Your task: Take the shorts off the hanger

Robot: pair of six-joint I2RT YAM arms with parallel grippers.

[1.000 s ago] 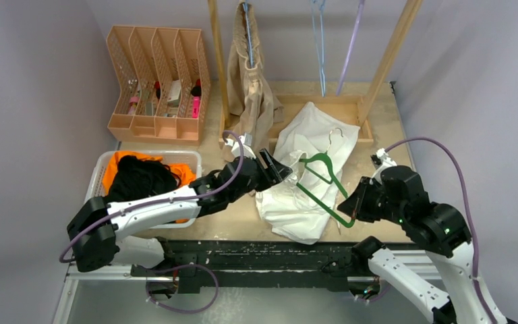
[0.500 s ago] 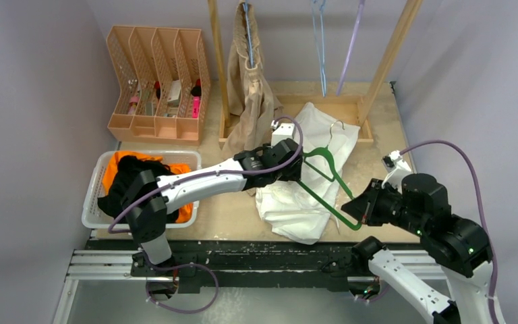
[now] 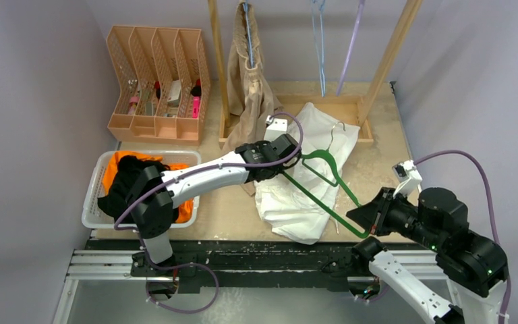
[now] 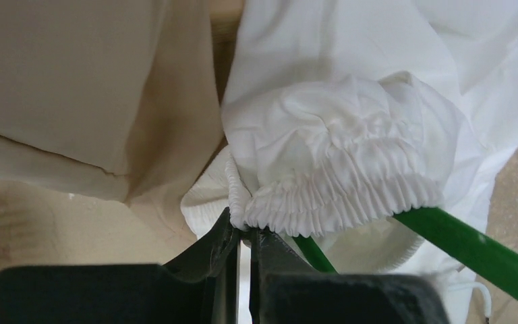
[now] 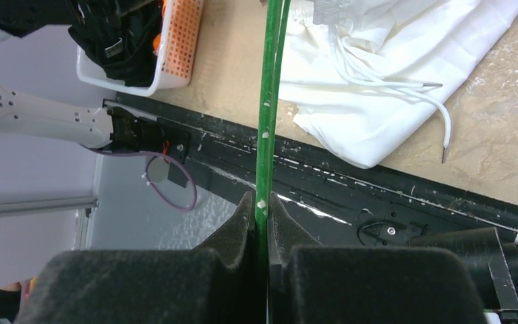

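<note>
We see the limp white cloth shorts (image 3: 290,206) crumpled mid-table (image 3: 222,209), with a thin green plastic hanger (image 5: 268,101) threaded through the waistband. Our left gripper (image 4: 244,233) is closed tight, pinching the gathered elastic edge. Our right gripper (image 5: 262,202), at five o'clock from the shorts, is clamped on the hanger's bar. Beige shorts (image 3: 251,88) hang on the wooden rack (image 3: 391,54) at eleven o'clock. An orange pair (image 3: 111,169) and a black pair (image 3: 138,179) fill the white basket (image 3: 175,154) at nine.

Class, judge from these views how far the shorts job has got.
Done: orange shorts and black shorts lie in the basket. In hand: left hand pinches the white shorts at the waistband, right hand clamps the green hanger inside them. Left: beige shorts hang on the rack.
</note>
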